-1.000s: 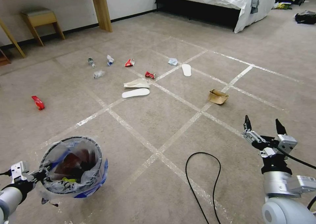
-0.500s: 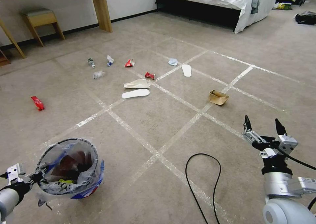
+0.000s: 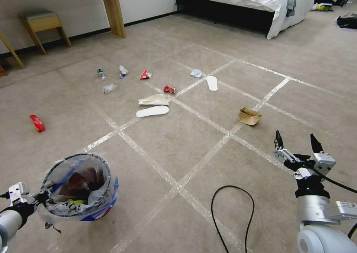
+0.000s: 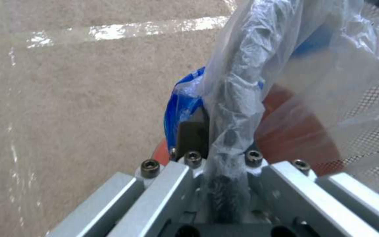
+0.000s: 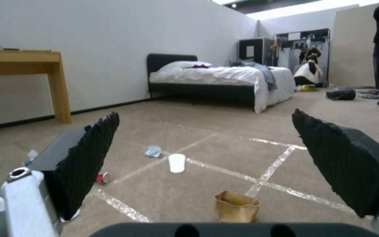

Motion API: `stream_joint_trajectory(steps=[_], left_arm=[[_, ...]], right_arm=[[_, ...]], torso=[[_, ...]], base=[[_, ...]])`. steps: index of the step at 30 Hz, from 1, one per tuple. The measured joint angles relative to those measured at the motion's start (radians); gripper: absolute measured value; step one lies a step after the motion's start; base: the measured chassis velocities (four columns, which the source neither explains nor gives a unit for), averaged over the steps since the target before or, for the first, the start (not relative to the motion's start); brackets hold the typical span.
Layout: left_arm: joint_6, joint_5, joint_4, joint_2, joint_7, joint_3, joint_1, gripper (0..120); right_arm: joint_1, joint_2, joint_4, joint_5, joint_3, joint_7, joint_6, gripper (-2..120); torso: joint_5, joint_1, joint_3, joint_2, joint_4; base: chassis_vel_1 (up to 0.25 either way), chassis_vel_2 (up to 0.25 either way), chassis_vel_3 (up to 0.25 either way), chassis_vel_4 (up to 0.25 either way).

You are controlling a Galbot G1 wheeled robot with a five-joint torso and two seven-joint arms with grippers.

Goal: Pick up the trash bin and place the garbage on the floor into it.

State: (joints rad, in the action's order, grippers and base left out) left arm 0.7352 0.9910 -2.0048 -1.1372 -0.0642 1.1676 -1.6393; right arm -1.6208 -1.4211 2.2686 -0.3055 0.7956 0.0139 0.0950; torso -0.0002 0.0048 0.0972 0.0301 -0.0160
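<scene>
Head view shows the left gripper [image 3: 39, 198] low at the near left, pinched on the dark rim of the trash bin [image 3: 80, 188], which hangs tilted with its mouth turned up toward the camera. Its crinkly clear-and-blue liner drapes over the rim, and red and yellow scraps lie inside. From the left wrist view the rim [image 4: 233, 131] runs straight between the metal fingers [image 4: 163, 194], wrapped in plastic, with the red base [image 4: 294, 138] beyond.

On the near right the right gripper [image 3: 296, 141] is held up off the floor [image 3: 178, 141], its two black fingertips spread wide with nothing between them. A black cable [image 3: 232, 212] loops on the carpet between the two arms.

Garbage lies scattered farther out across the taped grid. A brown paper bag [image 3: 250, 116] sits beside a tape line ahead of the right gripper, and the right wrist view has it [image 5: 237, 206] between the open pads. Toward the middle lies a white insole [image 3: 152, 111], with crumpled paper [image 3: 153, 99] just beyond it and a crushed red can [image 3: 169, 89] near a tape line. A second insole [image 3: 212, 83] lies farther right. A red wrapper [image 3: 37, 122] lies well apart at the far left, and a small bottle [image 3: 100, 74] lies farther back
</scene>
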Motion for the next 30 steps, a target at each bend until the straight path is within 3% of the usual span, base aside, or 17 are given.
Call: stream_joint_trajectory(steps=[16,30], left_arm=[[0.0,-0.05,0.028,-0.006,0.09,0.018,0.003,1],[0.0,-0.046,0.032,-0.006,0.091,0.018,0.004,1]], right_arm=[[-0.008,-0.003,0.001,0.008,-0.006,-0.004,0.014,100],[-0.015,-0.004,0.003,0.012,-0.005,-0.005,0.015,100]], torso=[[0.0001,0.0,0.0,0.0,0.0001],[0.0002,0.0,0.0,0.0,0.0001]], base=[[-0.039,0.036,0.038,-0.034],[0.0,0.0,0.0,0.0]])
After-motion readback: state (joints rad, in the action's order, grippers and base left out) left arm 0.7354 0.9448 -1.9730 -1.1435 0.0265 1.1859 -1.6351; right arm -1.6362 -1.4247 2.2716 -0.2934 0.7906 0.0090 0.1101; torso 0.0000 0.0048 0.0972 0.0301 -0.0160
